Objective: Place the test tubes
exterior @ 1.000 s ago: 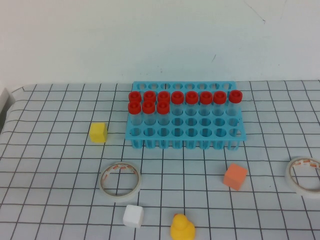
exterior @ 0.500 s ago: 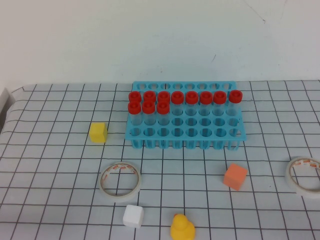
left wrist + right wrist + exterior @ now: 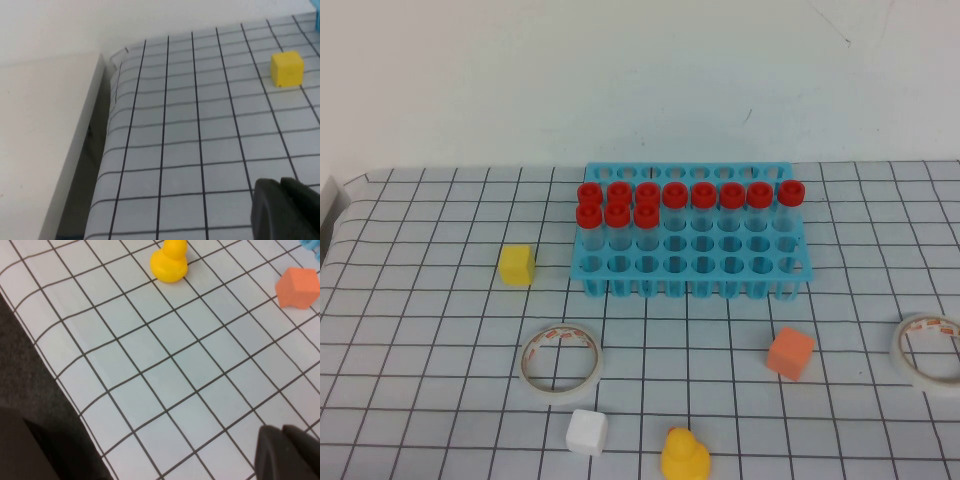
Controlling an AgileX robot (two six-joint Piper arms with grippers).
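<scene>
The blue rack [image 3: 690,268] stands toward the far side of the gridded table [image 3: 420,330], near the middle. It holds eleven red-capped tubes [image 3: 675,196], all upright. Eight form a row across the rack, and three more stand just in front of them at the robot's left end. The holes nearest the robot are open. A yellow cube [image 3: 516,265] sits just left of the rack, apart from it. Nearer the robot lie a tape roll [image 3: 561,360], a white cube [image 3: 587,432] and a yellow duck [image 3: 685,457]. An orange cube [image 3: 790,353] sits in front of the rack's right end, and a second tape roll [image 3: 928,350] lies at the table's right edge. The left gripper [image 3: 281,187] is closed and holds nothing. It hangs over the table's left part, near the edge, well apart from the yellow cube [image 3: 287,68]. The right gripper [image 3: 282,435] is also closed and empty. It hangs over the near side of the table, well apart from the duck [image 3: 170,260] and the orange cube [image 3: 298,287].
</scene>
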